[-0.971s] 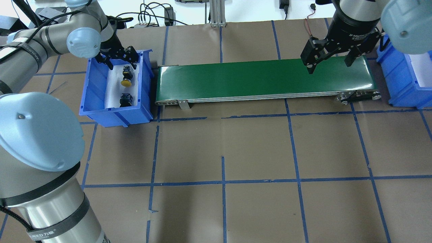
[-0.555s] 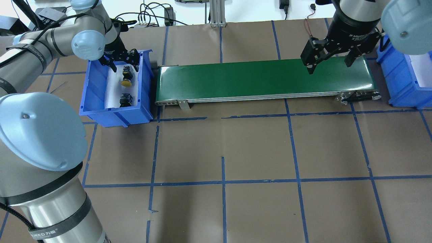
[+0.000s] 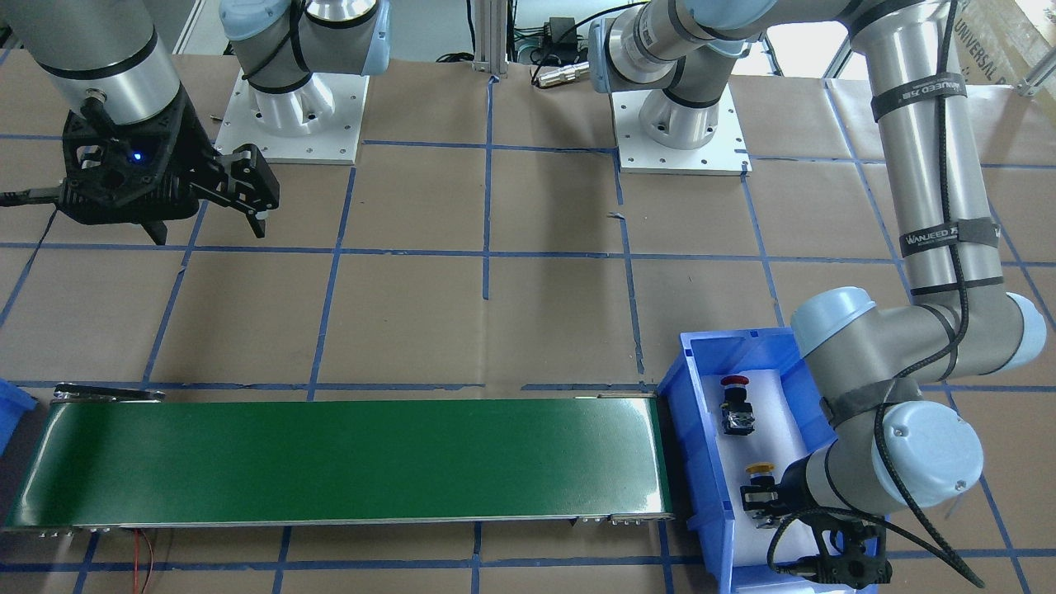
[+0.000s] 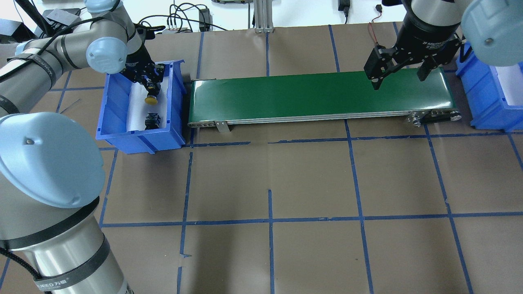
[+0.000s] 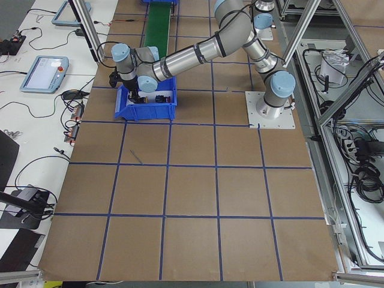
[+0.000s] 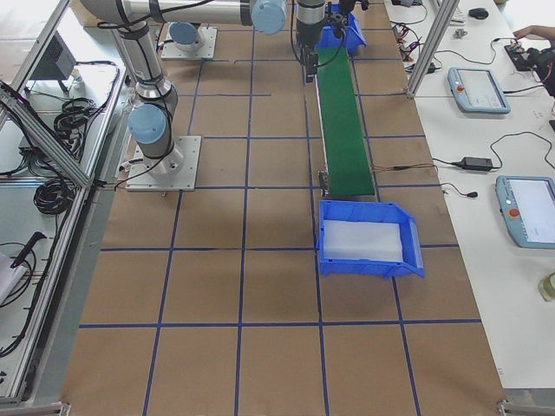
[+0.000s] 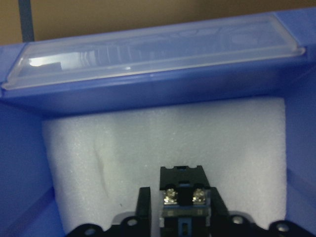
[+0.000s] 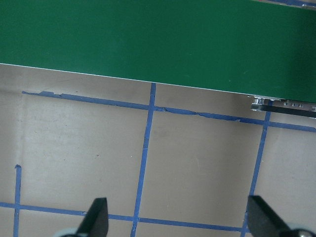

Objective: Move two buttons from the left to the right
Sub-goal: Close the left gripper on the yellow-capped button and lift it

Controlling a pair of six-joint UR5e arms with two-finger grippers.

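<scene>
Left end effector point(image 4: 151, 86) grips yellow button point(image 4: 150, 99) in bin point(image 4: 109, 122) — red button point(image 4: 152, 121) near; right end effector point(image 4: 398, 81) wide.

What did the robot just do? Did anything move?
The left gripper dropped into the blue bin and closed its fingers around the yellow button, which hasn't been lifted yet. The red button, the green belt and the right gripper stayed put.
</scene>
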